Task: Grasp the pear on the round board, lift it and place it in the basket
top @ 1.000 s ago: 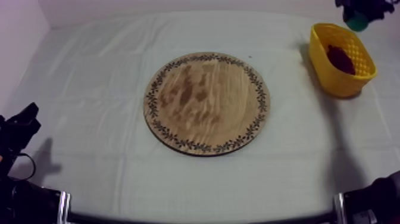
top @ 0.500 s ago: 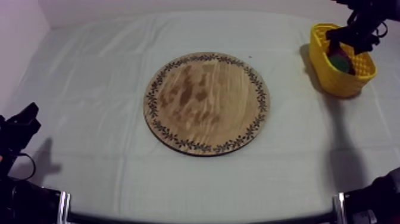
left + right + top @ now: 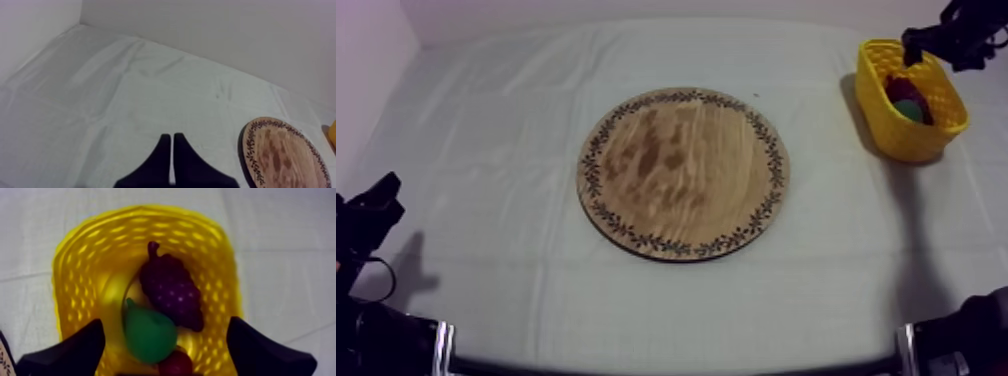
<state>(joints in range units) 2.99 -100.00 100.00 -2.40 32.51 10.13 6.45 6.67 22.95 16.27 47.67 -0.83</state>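
Note:
The green pear [image 3: 149, 334] lies inside the yellow basket [image 3: 75, 278], beside a bunch of purple grapes [image 3: 172, 293] and a small red fruit [image 3: 175, 365]. My right gripper [image 3: 166, 324] hangs open above the basket, its fingers wide apart and touching nothing. From above, the pear [image 3: 909, 108] rests in the basket [image 3: 896, 135] at the far right, with my right gripper [image 3: 948, 38] just over its back rim. The round wooden board [image 3: 681, 172] at the table's middle is bare. My left gripper [image 3: 172, 145] is shut on nothing, low at the left [image 3: 381, 195].
The patterned board [image 3: 285, 157] lies off to the side of my left gripper, with wrinkled cloth ahead up to the back wall. Open cloth surrounds the board on all sides in the top view.
My right gripper carried the pear down into the basket, let it go and rose a little. The pear now lies among the other fruit. The left arm has not moved.

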